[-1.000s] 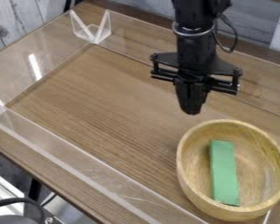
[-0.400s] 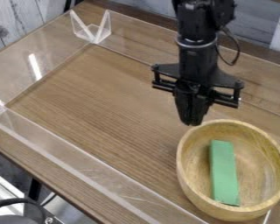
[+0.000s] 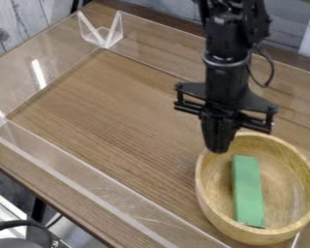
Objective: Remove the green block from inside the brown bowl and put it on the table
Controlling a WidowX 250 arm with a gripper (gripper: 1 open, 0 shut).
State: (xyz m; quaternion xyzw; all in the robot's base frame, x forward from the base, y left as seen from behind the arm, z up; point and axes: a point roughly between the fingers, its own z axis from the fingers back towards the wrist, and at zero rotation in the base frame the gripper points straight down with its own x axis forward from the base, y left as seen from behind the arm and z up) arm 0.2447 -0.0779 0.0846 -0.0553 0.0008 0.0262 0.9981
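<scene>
The green block [image 3: 250, 190] lies flat inside the brown bowl [image 3: 212, 206] at the lower right of the table [image 3: 106, 126]. My gripper [image 3: 219, 146] points straight down with its fingers pressed together, shut and holding nothing. Its tip hangs just above the bowl's far left rim, up and left of the block, not touching it.
Low clear acrylic walls [image 3: 67, 170] run along the table's edges, with a folded clear piece [image 3: 104, 31] at the far left corner. The black arm [image 3: 232, 39] rises behind the bowl.
The gripper has moved toward the bowl, down and to the right in the view, staying shut. The block and bowl have not moved.
</scene>
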